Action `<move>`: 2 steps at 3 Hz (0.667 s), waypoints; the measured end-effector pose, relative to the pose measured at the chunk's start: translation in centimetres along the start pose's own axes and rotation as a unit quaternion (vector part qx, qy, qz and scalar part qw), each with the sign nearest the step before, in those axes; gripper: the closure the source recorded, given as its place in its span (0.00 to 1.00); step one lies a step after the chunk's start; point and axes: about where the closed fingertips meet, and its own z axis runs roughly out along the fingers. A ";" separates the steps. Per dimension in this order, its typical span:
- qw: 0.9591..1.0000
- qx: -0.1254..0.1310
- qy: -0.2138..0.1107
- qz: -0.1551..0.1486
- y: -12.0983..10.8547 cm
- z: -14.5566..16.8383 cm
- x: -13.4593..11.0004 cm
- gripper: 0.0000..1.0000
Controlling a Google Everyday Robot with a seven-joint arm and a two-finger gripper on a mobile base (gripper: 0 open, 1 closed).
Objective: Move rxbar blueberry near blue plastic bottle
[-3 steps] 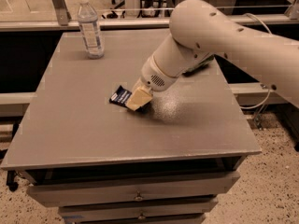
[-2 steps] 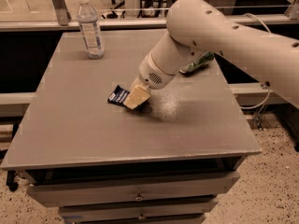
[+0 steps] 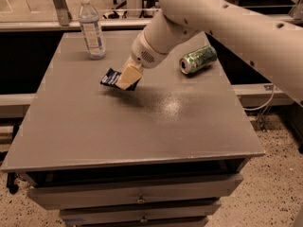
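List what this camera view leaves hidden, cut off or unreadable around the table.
- The gripper, over the left middle of the table and shut on the rxbar blueberry, hides the bar's right end.
- The wrapper lettering and the label of the blue plastic bottle are too small to read.
- The arm is cut off by the top and right edges.
- The lowest drawer is cut off by the bottom edge.

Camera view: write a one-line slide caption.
Gripper grips the rxbar blueberry between blue plastic bottle and green can.
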 end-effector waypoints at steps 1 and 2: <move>1.000 0.015 -0.009 -0.013 -2.4 0.0 -2.1 1.00; 0.999 0.026 -0.014 -0.017 -4.7 0.7 -3.2 1.00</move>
